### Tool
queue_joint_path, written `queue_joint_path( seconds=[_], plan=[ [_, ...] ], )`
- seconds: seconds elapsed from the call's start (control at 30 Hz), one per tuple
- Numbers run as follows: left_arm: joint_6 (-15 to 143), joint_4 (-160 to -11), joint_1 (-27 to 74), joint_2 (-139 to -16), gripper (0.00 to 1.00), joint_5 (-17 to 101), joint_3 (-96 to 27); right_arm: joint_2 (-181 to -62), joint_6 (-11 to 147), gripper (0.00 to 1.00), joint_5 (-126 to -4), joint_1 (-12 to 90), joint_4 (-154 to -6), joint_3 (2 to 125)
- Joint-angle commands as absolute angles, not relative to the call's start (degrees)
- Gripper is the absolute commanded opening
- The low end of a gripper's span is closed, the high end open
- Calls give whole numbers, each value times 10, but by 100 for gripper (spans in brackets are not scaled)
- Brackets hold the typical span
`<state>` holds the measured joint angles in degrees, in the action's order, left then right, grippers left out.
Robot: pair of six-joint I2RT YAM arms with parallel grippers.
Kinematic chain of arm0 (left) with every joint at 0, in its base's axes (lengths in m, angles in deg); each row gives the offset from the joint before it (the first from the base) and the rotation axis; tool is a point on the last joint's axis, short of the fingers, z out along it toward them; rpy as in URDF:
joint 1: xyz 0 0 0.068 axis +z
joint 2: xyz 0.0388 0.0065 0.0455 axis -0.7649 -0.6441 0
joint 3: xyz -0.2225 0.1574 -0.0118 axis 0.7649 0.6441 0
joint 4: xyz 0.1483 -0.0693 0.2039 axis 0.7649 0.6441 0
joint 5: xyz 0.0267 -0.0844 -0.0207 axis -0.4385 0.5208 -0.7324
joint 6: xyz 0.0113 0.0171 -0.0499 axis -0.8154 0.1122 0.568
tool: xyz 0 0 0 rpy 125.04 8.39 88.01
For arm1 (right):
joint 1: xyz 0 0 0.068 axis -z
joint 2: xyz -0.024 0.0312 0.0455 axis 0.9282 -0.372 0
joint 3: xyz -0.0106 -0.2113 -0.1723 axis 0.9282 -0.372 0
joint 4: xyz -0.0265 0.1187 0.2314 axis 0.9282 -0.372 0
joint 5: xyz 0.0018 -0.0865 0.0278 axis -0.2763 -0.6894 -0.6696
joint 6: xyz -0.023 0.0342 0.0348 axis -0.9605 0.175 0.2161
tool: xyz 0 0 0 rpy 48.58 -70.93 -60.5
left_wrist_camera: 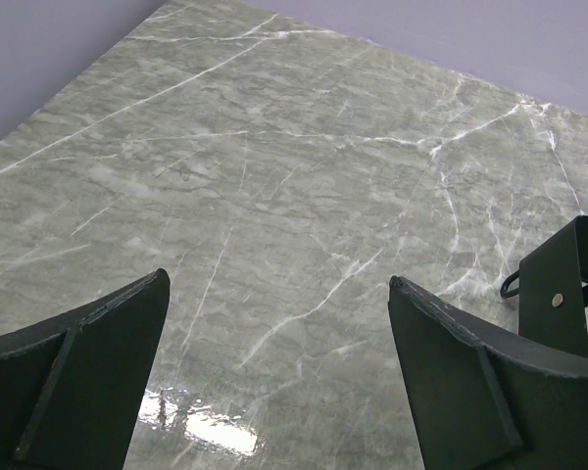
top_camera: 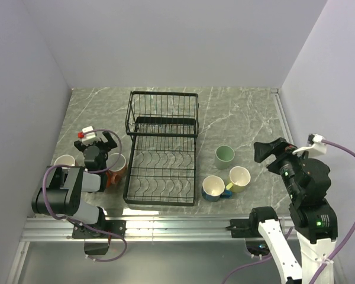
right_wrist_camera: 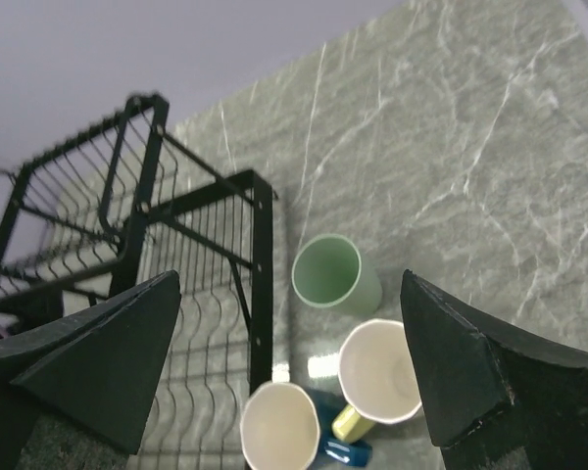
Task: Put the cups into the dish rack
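The black wire dish rack [top_camera: 163, 148] stands mid-table with nothing in it. To its right are three cups: a pale green cup [top_camera: 225, 156], a yellow-green cup [top_camera: 239, 177] and a blue cup [top_camera: 213, 188]. Left of the rack sit an orange cup [top_camera: 116, 168] and a cream-white cup [top_camera: 65, 161]. My left gripper [top_camera: 96, 142] hovers open behind the orange cup; in its wrist view the gripper [left_wrist_camera: 277, 279] faces bare marble. My right gripper [top_camera: 269, 151] is open, raised right of the three cups; its wrist view shows the gripper [right_wrist_camera: 290, 277] above the green cup [right_wrist_camera: 338, 274], yellow-green cup [right_wrist_camera: 377, 370] and blue cup [right_wrist_camera: 279, 426].
The marble table is walled at the back and both sides. The rack's corner [left_wrist_camera: 559, 294] shows at the right of the left wrist view, and the rack's raised basket [right_wrist_camera: 88, 186] at the left of the right wrist view. A metal rail [top_camera: 165, 228] runs along the near edge.
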<state>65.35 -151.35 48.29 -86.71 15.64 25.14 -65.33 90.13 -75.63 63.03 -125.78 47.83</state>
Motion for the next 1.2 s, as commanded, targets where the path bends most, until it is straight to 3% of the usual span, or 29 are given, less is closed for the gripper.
queue_joint_path(
  seconds=[0.0, 0.17, 0.23, 0.3, 0.37, 0.5, 0.63, 0.77, 0.93, 1.17],
  plan=[
    [644, -1539, 481, -861, 99, 163, 241, -673, 855, 100, -707, 628, -1287, 492],
    [636, -1515, 480, -851, 99, 166, 237, -675, 863, 100, -726, 618, -1291, 473],
    [639, -1412, 475, -825, 99, 148, 187, -680, 851, 100, -688, 614, -1287, 480],
    [630, -1195, 476, -807, 99, 118, 79, -679, 842, 100, -678, 604, -1285, 485],
    [619, -1124, 478, -806, 99, 63, 30, -677, 842, 100, -689, 593, -1289, 484],
    [641, -1038, 485, -731, 99, 85, -34, -673, 850, 100, -689, 572, -1291, 475],
    [789, -858, 496, -664, 99, 133, -132, -677, 883, 100, -688, 569, -1284, 470],
    [883, -607, 497, -643, 99, 205, -233, -751, 905, 99, -651, 569, -1285, 476],
    [904, -515, 496, -558, 99, 270, -221, -881, 903, 97, -677, 570, -1334, 512],
    [906, -340, 481, -513, 99, 258, -326, -989, 914, 92, -719, 570, -1304, 503]
  ],
)
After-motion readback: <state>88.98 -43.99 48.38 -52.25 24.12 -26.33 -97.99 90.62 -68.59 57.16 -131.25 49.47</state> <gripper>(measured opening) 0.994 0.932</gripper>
